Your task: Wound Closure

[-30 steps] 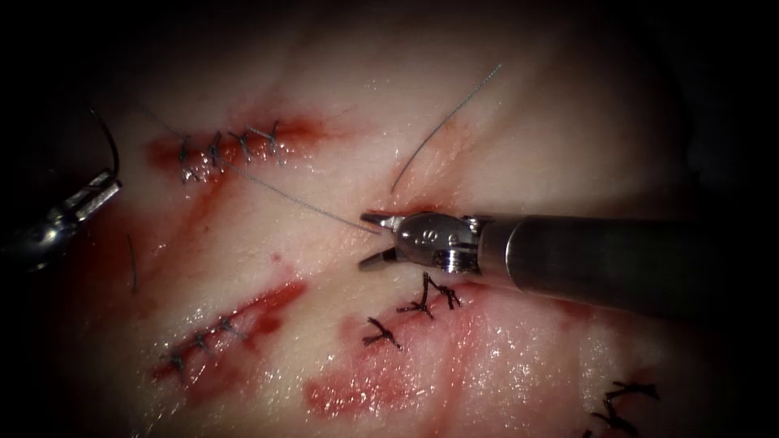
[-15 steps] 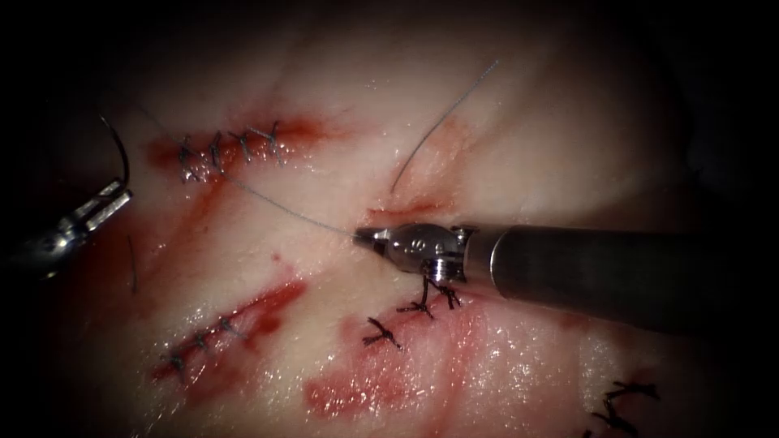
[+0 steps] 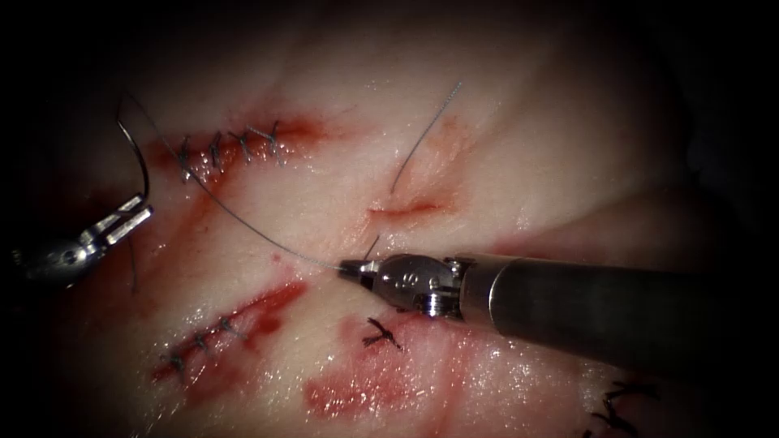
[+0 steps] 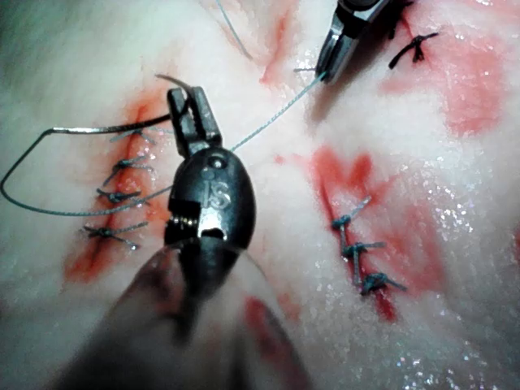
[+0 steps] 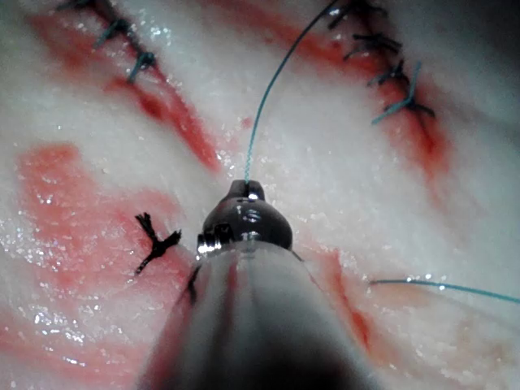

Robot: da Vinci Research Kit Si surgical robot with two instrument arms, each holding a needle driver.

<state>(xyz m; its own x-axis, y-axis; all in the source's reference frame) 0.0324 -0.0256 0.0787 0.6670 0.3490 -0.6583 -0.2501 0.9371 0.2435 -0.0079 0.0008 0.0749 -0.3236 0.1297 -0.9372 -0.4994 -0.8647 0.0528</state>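
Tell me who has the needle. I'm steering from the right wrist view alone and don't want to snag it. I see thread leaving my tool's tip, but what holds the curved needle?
Observer: The left arm's silver needle driver holds the thin, dark, curved steel needle, with its jaws shut on it near one end.
Operator: Is it in the tissue?
Observer: No. It arcs clear of the pale, wet tissue, at the left end of the stitched upper-left cut.
Operator: And my thread?
Observer: The fine grey thread runs from your right tool up and left, past that cut's left end, toward the needle.
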